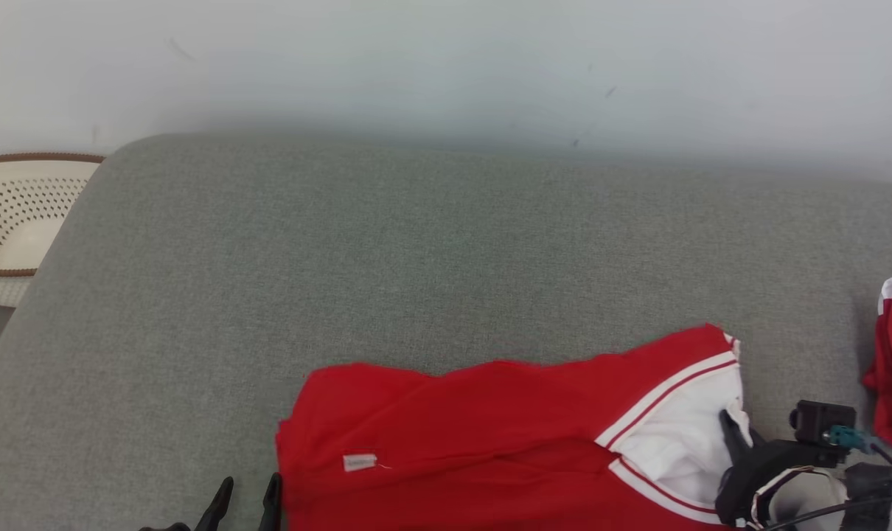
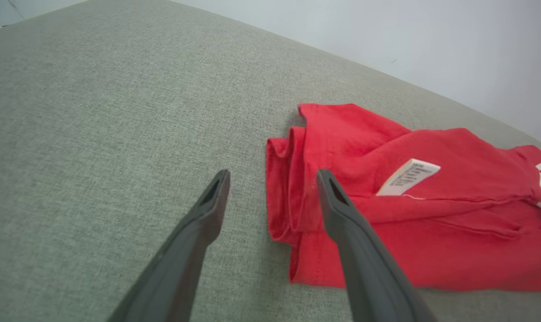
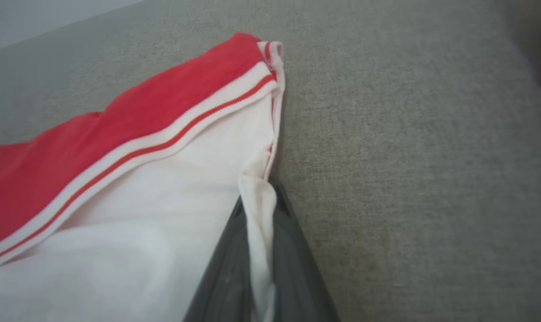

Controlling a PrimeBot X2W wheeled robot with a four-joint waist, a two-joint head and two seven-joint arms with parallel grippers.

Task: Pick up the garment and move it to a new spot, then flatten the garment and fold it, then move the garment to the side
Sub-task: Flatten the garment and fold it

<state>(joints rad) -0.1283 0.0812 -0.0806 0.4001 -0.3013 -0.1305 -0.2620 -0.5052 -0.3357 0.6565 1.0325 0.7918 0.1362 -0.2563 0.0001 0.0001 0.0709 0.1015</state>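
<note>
Right hand [image 3: 259, 214] pinched shut on white part of garment [image 1: 490, 428]. Left hand [image 2: 274, 179] wide open beside its other end, holding nothing. Garment lies crumpled along near edge of surface [image 1: 416, 243]. Looks soft, light, floppy; will sag and bunch. Best grab at corners, both hands.

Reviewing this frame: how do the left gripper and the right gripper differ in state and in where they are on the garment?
The left gripper is open and holds nothing; the right gripper is shut on a white fold of the garment. The left gripper straddles the plain red hem, one finger over the grey cushion; the right gripper is at the striped-trim end. Both are dark and two-fingered, at the same garment.
</note>
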